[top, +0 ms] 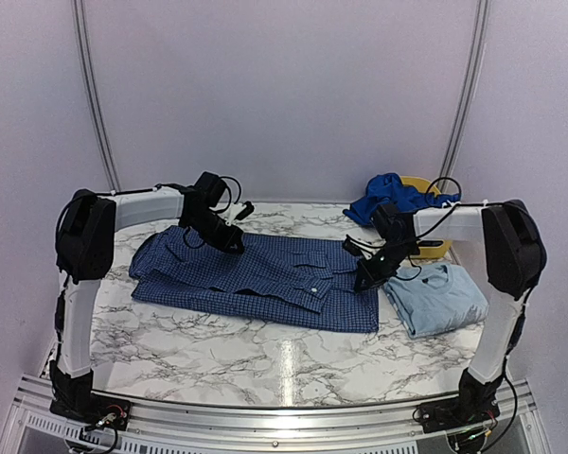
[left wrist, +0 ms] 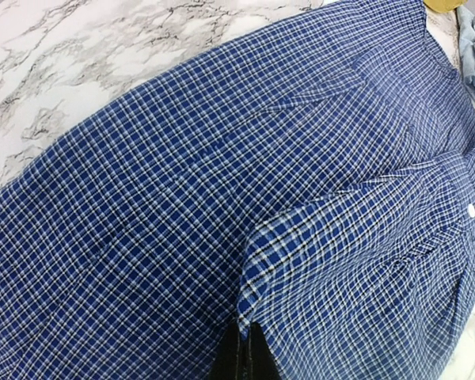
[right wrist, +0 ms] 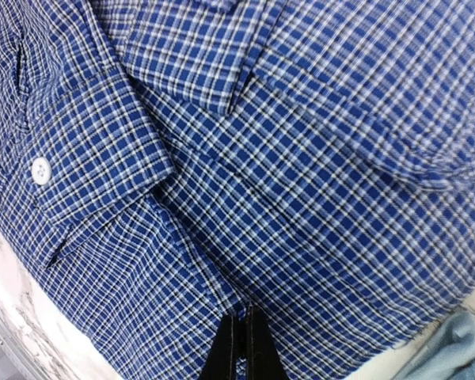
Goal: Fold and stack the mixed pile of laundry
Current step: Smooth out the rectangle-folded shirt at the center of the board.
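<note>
Left end effector point(top: 229, 242) pinches the shirt point(top: 265, 274) by a fold in from its far edge; right end effector point(top: 365, 280) pinches its right end.

Shirt point(top: 256, 274) left of T-shirt point(top: 440, 298)

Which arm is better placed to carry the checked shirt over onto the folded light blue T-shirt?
Right. The right jaws are shut on the checked shirt at the end beside the folded light blue T-shirt; the left jaws grip its far upper-left part.
</note>
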`<state>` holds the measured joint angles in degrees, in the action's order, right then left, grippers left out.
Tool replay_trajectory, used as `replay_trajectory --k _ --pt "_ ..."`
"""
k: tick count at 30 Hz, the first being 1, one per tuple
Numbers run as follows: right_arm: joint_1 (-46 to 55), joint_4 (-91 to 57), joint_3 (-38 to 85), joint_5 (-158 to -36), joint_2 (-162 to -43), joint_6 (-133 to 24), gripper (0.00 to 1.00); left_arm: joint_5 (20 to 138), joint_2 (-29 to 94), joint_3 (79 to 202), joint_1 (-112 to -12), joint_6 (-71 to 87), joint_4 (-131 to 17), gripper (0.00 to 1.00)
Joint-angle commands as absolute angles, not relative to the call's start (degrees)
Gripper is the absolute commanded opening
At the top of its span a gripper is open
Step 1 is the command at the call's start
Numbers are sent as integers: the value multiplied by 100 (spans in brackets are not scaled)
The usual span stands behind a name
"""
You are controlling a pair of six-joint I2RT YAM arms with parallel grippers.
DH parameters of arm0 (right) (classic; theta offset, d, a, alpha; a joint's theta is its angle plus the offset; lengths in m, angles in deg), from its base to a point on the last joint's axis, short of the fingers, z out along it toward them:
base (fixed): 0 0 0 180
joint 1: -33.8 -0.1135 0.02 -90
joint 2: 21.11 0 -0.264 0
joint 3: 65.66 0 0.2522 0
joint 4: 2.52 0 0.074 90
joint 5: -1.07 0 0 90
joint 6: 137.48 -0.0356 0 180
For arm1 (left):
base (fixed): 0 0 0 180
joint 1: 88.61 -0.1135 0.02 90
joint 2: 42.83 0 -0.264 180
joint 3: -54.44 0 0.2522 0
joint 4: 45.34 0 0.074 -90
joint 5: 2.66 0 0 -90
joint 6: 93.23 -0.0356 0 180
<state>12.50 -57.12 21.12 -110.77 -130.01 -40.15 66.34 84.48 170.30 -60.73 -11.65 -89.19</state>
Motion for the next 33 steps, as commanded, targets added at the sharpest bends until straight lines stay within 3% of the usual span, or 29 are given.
replay_trajectory --k 1,28,30,31,33 --pt "1289 -5730 2077 -10868 -12586 -4101 0 6632 8098 17059 -6044 -1259 -8991 0" --pt "1526 -5385 2150 -10466 -12732 -4479 0 7386 8039 17077 -6054 -1228 -8321 1" --pt "1531 -5396 2127 -10443 -12758 -4467 0 7671 8052 17077 -6056 -1206 -8318 11" --pt "1526 -5392 2118 -10427 -12757 -4481 0 7798 8030 17065 -6055 -1179 -8323 23" --pt "1530 -5429 2163 -10418 -12775 -4485 0 7889 7882 16924 -6064 -1090 -8335 60"
